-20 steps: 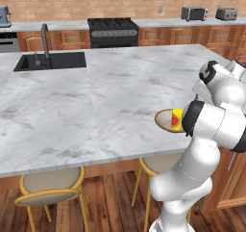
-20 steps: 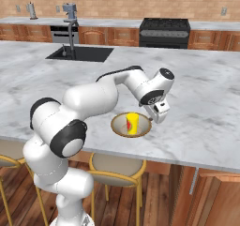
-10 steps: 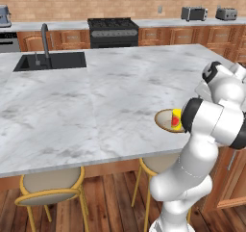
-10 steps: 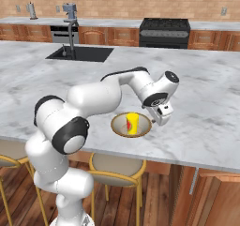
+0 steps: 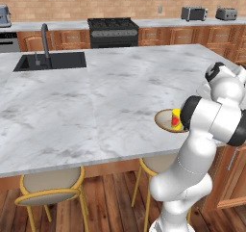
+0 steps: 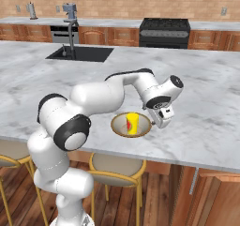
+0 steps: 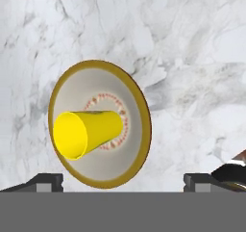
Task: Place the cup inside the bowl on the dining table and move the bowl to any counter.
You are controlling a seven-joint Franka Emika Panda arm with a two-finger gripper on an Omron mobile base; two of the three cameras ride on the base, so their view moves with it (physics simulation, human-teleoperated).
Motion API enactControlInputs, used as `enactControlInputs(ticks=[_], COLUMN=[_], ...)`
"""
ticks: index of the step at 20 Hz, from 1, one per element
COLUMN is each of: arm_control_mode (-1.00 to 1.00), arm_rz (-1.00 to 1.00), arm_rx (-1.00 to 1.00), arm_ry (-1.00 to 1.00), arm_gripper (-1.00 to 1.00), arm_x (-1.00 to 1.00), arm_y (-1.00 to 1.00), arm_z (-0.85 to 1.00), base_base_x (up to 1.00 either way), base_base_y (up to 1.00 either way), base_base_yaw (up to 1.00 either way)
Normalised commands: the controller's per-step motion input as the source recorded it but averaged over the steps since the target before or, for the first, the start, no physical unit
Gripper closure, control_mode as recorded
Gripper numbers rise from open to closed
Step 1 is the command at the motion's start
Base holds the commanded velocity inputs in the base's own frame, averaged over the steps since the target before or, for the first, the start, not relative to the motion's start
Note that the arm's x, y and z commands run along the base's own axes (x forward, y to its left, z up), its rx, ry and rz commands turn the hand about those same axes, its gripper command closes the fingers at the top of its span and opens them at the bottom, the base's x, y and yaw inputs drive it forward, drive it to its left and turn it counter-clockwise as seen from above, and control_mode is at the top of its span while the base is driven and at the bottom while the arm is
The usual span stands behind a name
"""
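On the dining table [image 6: 56, 98], near its front edge above the stools [image 5: 50, 190], sits the bowl [image 6: 120, 127] with the cup [image 6: 132, 124] standing upright inside it, so step one of the task looks done; what's left is carrying the bowl to the counter [image 5: 158, 23] along the brick wall. Bowl being close to the edge should help a rim grab, my guess.

Gripper [image 6: 163, 122] hovers just beside the bowl's right rim in the right base view, tilted down, jaws spread wide and empty. In the hand view the fingertips [image 7: 44, 181] sit at the bottom; bowl [image 7: 136, 106] is above and between them, shifted toward the left tip. Cup [image 7: 89, 132] is clear of both tips. Nothing is gripped yet; looks like lining up on the bowl rim.
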Motion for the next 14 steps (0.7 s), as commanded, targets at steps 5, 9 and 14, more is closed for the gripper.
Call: enactControlInputs(ticks=[5,9,14], arm_control_mode=[-1.00,-1.00,-1.00], arm_rz=[0.00,0.00,0.00], arm_rx=[0.05,0.01,0.00], arm_ry=[0.00,0.00,0.00], arm_gripper=[-1.00,-1.00,-1.00], arm_x=[-0.03,-0.05,-0.05], arm_y=[0.00,0.00,0.00], arm_z=[-0.07,-0.07,-0.16], base_base_x=[0.00,0.00,0.00], base_base_y=[0.00,0.00,0.00], base_base_yaw=[0.00,0.00,0.00])
